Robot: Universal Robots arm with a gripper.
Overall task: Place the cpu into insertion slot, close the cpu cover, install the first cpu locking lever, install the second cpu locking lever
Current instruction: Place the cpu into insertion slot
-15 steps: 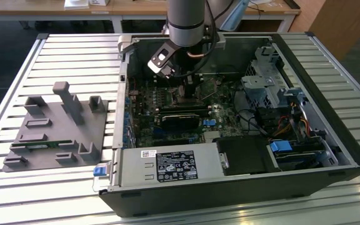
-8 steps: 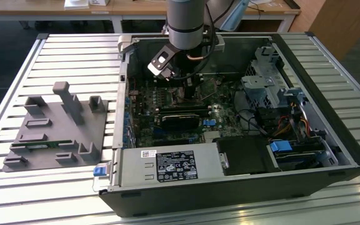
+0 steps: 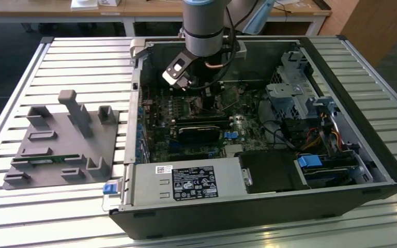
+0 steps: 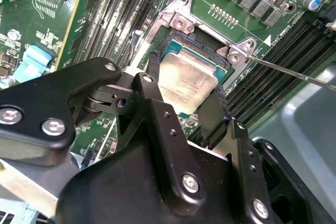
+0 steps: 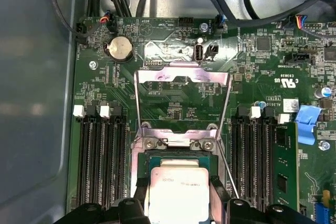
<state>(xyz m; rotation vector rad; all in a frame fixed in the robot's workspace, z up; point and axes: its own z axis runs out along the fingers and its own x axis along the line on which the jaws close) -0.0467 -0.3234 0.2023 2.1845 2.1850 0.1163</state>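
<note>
Directly over the insertion slot [image 4: 202, 36], my gripper [image 4: 181, 95] pinches the cpu [image 4: 186, 77] by opposite edges — chip flat, squared to it, the cpu cover [image 5: 157, 75] standing open.

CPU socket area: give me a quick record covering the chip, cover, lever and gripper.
gripper: apparently shut on the cpu
cpu: over the insertion slot; cannot tell whether it is seated
cpu cover: swung open, off the slot
locking lever: thin rod, unlatched, angled free
</note>
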